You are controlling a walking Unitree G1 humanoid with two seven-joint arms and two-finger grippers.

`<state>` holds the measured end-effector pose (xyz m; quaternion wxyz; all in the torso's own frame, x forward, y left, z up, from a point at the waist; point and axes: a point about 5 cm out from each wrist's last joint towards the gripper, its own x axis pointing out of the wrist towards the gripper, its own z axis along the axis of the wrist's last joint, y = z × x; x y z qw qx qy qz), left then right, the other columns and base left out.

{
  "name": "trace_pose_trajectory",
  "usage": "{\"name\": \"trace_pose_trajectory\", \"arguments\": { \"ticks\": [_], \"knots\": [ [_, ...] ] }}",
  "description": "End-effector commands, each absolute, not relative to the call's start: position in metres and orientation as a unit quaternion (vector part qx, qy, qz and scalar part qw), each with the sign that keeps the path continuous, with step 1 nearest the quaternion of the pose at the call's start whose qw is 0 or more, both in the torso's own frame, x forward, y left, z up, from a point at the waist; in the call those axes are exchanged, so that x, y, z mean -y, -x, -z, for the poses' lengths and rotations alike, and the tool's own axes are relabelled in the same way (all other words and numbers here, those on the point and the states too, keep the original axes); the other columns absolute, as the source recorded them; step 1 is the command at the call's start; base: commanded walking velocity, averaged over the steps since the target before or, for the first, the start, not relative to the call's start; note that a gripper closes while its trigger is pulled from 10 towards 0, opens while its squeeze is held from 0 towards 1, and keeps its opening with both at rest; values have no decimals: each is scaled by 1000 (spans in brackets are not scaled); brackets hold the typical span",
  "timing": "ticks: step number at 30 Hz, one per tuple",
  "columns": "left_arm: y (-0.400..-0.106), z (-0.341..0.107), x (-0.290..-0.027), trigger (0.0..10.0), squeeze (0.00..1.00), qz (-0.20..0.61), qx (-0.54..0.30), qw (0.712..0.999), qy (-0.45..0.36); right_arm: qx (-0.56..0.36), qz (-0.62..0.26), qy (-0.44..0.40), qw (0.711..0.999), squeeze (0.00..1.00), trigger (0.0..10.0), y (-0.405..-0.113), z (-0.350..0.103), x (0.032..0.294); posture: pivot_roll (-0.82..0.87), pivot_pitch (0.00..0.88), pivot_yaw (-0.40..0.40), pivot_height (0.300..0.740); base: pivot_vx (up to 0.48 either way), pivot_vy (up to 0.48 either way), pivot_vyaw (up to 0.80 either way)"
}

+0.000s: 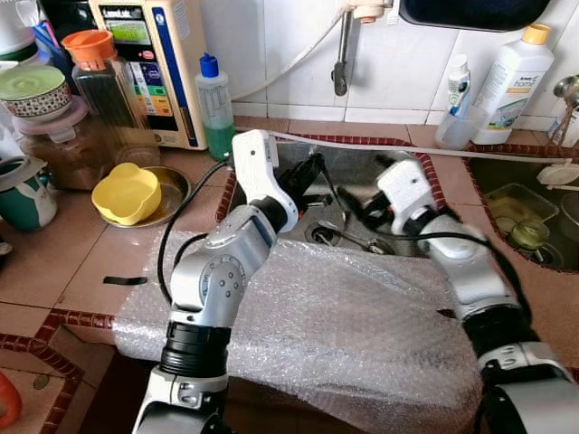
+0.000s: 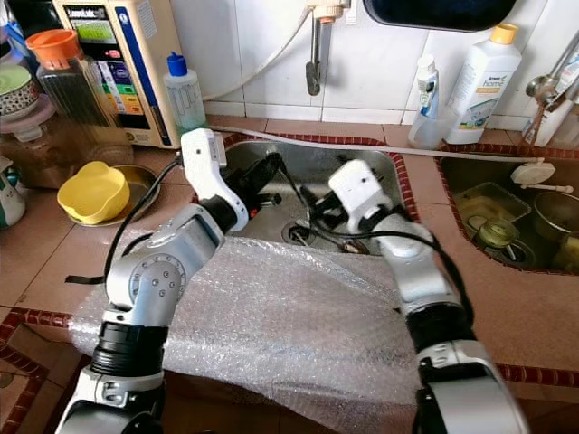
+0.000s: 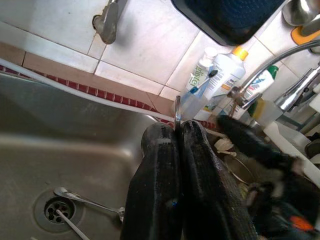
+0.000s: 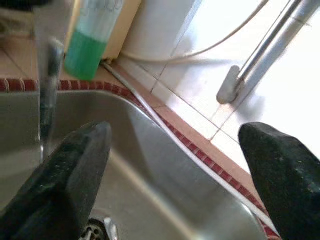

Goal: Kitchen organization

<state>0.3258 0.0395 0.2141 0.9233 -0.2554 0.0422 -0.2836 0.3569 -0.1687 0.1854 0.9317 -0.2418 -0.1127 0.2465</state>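
Both arms reach over the steel sink (image 1: 362, 176), set into a tiled worktop (image 1: 81, 253) whose near edge is draped in bubble wrap (image 1: 335, 325).

Left gripper (image 3: 177, 131): fingers pressed tight together, a thin metal utensil (image 3: 177, 107) pinched between the tips, its handle end standing just clear of them. Which kind of utensil cannot be told. It hangs above the basin.

Right gripper (image 4: 175, 160): fingers spread wide, holding nothing, poised above the basin near the back wall, close beside the left one.

Still in the sink: a spoon (image 3: 87, 200) lying at the drain, plus another thin metal piece (image 3: 70, 222) across the strainer holes.

Around: yellow bowl (image 1: 127, 193) in a steel dish on the left, green-liquid bottle (image 1: 215, 107) by the back wall, white detergent bottle (image 1: 512, 83) on the right, a second sink with dishes further right.

Judged step: clearing cutlery out of the sink, one piece in hand. To do it well:
- keep the pinch firm; a thin wet handle can pivot or slide between flat pads
- lift straight up before swinging, so the hanging end clears the sink rim
- hold the open right gripper apart from the left's path, as the two are crowded
- mind the cables looping between the wrists.
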Motion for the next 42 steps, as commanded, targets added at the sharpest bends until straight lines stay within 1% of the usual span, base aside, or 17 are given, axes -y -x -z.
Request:
{"name": "trace_pose_trajectory", "arguments": {
  "ticks": [1, 4, 7, 9, 11, 12, 15, 21, 24, 25, 30, 36, 42],
  "knots": [
    [-322, -217, -31, 10000, 0, 298, -42, 916, 266, 116, -240, 242, 933, 0, 10000, -353, -190, 176, 60, 47, 40, 740, 0, 0, 0],
    [-322, -216, -31, 10000, 0, 298, -43, 916, 265, 111, -238, 221, 939, 0, 10000, -349, -192, 183, 57, 45, 44, 740, 0, 0, 0],
    [-322, -216, -31, 10000, 0, 298, -44, 916, 264, 109, -250, 217, 937, 0, 10000, -346, -191, 183, 55, 44, 47, 740, 0, 0, 0],
    [-322, -216, -30, 10000, 0, 302, -45, 915, 263, 98, -296, 202, 928, 0, 10000, -336, -188, 173, 51, 42, 54, 740, 0, 0, 0],
    [-322, -216, -30, 10000, 0, 303, -45, 915, 263, 92, -309, 199, 925, 0, 10000, -333, -186, 169, 50, 41, 55, 740, 0, 0, 0],
    [-322, -217, -29, 10000, 0, 306, -44, 914, 263, 85, -330, 192, 920, 0, 10000, -331, -181, 161, 51, 40, 57, 740, 0, 0, 0],
    [-322, -219, -26, 10000, 0, 310, -43, 913, 263, 74, -354, 184, 914, 0, 10000, -328, -171, 149, 55, 40, 57, 740, 0, 0, 0],
    [-322, -221, -25, 10000, 0, 312, -41, 912, 264, 64, -348, 176, 919, 0, 10000, -332, -161, 135, 68, 40, 51, 740, 0, 0, 0],
    [-321, -222, -24, 10000, 0, 312, -40, 912, 264, 62, -340, 173, 922, 0, 10000, -336, -159, 134, 76, 40, 46, 740, 0, 0, 0],
    [-321, -222, -24, 10000, 0, 312, -40, 912, 264, 63, -333, 170, 925, 0, 0, -338, -159, 133, 79, 40, 43, 740, 0, 0, 0],
    [-319, -223, -24, 10000, 0, 309, -38, 913, 266, 60, -308, 155, 937, 0, 0, -350, -158, 128, 92, 43, 26, 740, 0, 0, 0],
    [-318, -221, -25, 10000, 0, 298, -36, 915, 271, 60, -307, 156, 937, 0, 0, -358, -156, 118, 106, 48, -1, 740, 0, 0, 0],
    [-317, -221, -26, 10000, 0, 295, -36, 915, 272, 61, -301, 162, 938, 0, 0, -362, -154, 114, 111, 48, -6, 740, 0, 0, 0]
  ]
}}
